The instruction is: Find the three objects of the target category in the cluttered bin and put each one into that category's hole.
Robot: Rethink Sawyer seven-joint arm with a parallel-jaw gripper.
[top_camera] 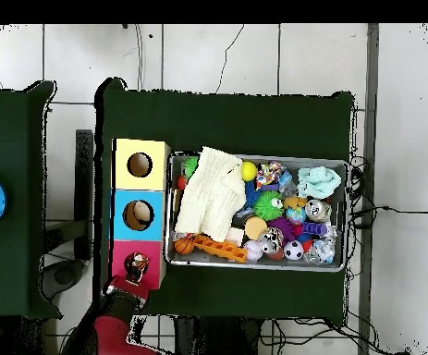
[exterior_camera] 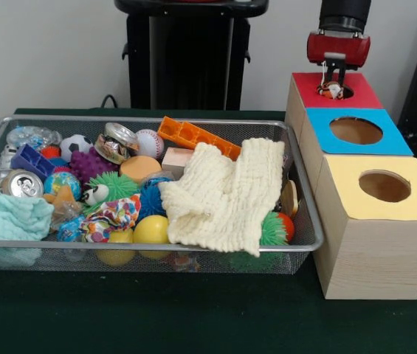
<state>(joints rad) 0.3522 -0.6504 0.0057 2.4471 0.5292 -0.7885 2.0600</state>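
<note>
Front view: tiger toy [exterior_camera: 331, 90] in hole [exterior_camera: 336, 91], orientation unclear

Evenly lit, soft indoor light, no hard shadows. Slight glare on crushed can [exterior_camera: 22, 184] and bin rim [exterior_camera: 142, 245]. Dark green desk [exterior_camera: 156, 310] reads dim, swallows detail. Mild softness throughout front view. Overhead view brighter on pale floor tiles [top_camera: 217, 55], small items there hard to resolve.
</note>
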